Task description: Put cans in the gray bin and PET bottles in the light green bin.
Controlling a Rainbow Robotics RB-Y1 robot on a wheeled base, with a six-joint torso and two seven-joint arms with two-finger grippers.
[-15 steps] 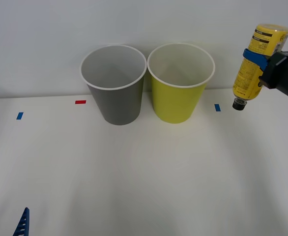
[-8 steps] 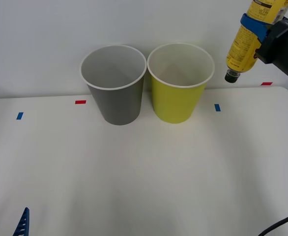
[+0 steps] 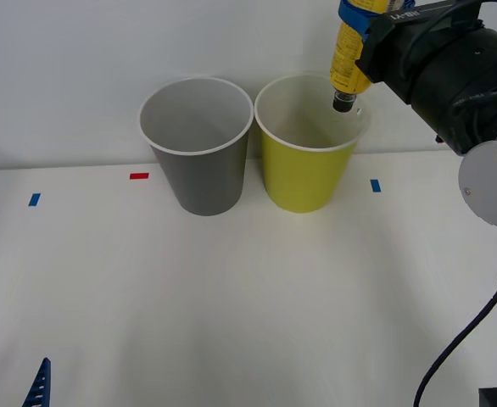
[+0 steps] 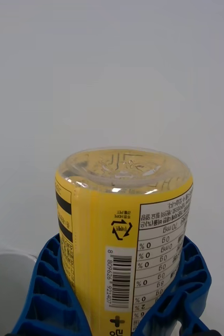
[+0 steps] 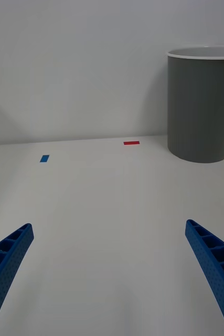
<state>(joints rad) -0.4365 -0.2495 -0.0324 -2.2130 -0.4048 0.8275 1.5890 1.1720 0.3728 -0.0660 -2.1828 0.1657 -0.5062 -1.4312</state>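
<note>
The slim yellow-labelled PET bottle [image 3: 348, 52], barcode and recycling mark printed, is clamped cap-down by the ribbed right gripper [image 3: 358, 17] over the tapered light green bin [image 3: 308, 170], while the left gripper [image 5: 112, 273] is held spread.

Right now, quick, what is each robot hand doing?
Left gripper: open, holding nothing, low over the white table.
Right gripper: shut on the slim yellow-labelled plastic bottle, cap down over the yellow-green bin.

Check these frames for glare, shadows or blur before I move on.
Front view: even, soft light, faint shadows under the gray bin and green bin, no blur. Right wrist view: small highlights on the bottle base, label print sharp. Left wrist view: sharp, with a soft shadow on the wall.
</note>
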